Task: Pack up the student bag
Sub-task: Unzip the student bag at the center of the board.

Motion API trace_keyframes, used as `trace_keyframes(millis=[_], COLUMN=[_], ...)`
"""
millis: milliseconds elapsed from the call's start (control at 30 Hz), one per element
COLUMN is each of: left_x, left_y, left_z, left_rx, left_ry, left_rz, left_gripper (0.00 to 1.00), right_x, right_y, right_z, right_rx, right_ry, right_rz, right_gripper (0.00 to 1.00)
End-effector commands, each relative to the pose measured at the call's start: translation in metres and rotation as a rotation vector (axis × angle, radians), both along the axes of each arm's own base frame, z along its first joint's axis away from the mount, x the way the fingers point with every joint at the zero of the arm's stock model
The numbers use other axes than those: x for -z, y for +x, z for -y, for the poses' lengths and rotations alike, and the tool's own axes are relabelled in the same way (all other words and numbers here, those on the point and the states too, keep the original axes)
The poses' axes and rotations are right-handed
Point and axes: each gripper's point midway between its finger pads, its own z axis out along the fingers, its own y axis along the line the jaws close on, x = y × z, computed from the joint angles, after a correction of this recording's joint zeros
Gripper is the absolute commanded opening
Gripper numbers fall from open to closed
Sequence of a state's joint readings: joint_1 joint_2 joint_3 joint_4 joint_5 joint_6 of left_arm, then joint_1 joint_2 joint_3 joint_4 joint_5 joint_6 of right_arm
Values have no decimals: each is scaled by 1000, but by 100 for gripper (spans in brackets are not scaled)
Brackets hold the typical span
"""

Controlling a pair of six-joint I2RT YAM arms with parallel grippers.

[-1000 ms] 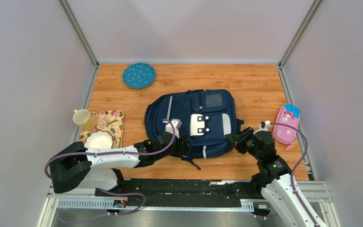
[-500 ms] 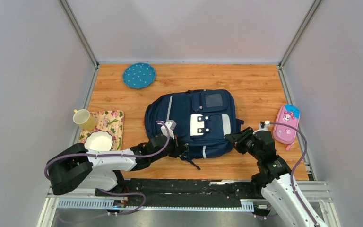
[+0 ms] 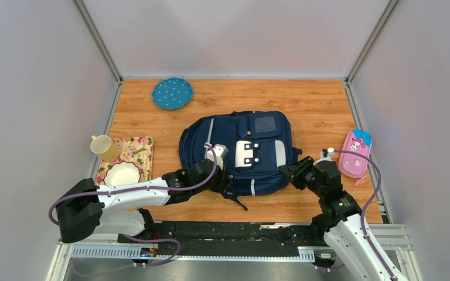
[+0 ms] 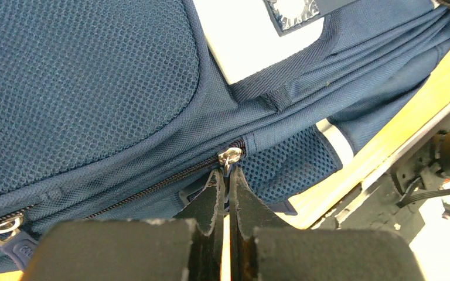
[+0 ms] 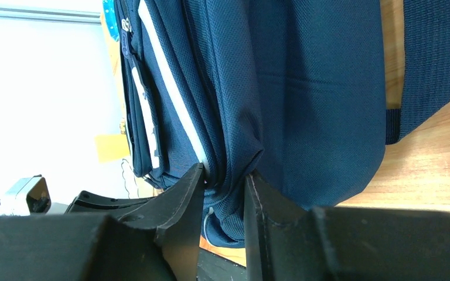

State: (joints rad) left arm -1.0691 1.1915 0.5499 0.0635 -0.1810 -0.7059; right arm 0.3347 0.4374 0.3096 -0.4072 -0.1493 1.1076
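While your right end effector (image 5: 224,174) clamps an edge of the student bag (image 5: 304,88) to steady it, your left end effector (image 4: 227,172) clenches the zipper pull (image 4: 229,157).

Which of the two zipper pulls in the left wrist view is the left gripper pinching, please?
The silver pull midway along the student bag's zipper, caught between the left gripper's closed fingertips; the navy-tabbed pull at the view's left edge hangs free.

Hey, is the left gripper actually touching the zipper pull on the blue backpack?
Touching. The left wrist view shows the left gripper shut on the zipper pull of the student bag, its metal tab pinched between the fingertips.
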Motion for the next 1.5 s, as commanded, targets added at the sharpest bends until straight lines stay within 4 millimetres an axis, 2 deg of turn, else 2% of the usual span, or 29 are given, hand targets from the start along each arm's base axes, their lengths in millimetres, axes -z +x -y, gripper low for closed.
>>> trace_keyframes(millis=[0, 267, 333, 400, 567, 600, 733, 800, 933, 1133, 1200, 1233, 1300, 1333, 1367, 1400, 1467], left_x=[2, 10, 10, 9, 19, 22, 33, 36, 41, 46, 44, 44, 41, 38, 36, 30, 23], left_y=[6, 5, 5, 7, 5, 3, -7, -12, -23, -32, -35, -40, -40, -45, -45, -44, -45], left_z=[-4, 3, 3, 1, -26, -31, -61, -70, -91, -104, -98, -94, -87, -80, -76, -69, -60], left_rx=[31, 51, 54, 51, 50, 53, 73, 85, 122, 143, 165, 189, 199, 229, 240, 242, 262], left_ry=[112, 115, 119, 134, 267, 287, 392, 419, 486, 513, 476, 455, 412, 382, 363, 330, 292], left_rz=[35, 19, 22, 29, 40, 40, 30, 23, 5, -12, -11, -21, -18, -26, -23, -15, -12], left_gripper=[0, 8, 0, 0, 0, 0, 0, 0, 0, 0, 0, 0, 0, 0, 0, 0, 0], right_x=[-29, -30, -30, -29, -27, -33, -38, -36, -47, -59, -65, -61, -71, -65, -74, -77, -74], right_y=[1, 1, 1, 1, 9, 11, 19, 24, 36, 51, 58, 64, 73, 79, 83, 82, 77], right_z=[-11, -12, -11, -9, 2, 5, 7, 8, 10, 9, 8, 8, 6, 2, 0, -9, -20], right_rx=[-64, -66, -64, -63, -25, -17, -15, -22, -21, -24, -32, -35, -57, -78, -90, -146, -240], right_ry=[27, 28, 27, 9, -82, -93, -145, -180, -227, -249, -255, -269, -287, -298, -291, -272, -265], right_rz=[79, 82, 80, 85, 100, 111, 120, 109, 129, 155, 179, 163, 178, 149, 157, 156, 123], right_gripper=[31, 31, 31, 31, 35, 35, 31, 30, 29, 29, 29, 29, 29, 32, 39, 66, 74])
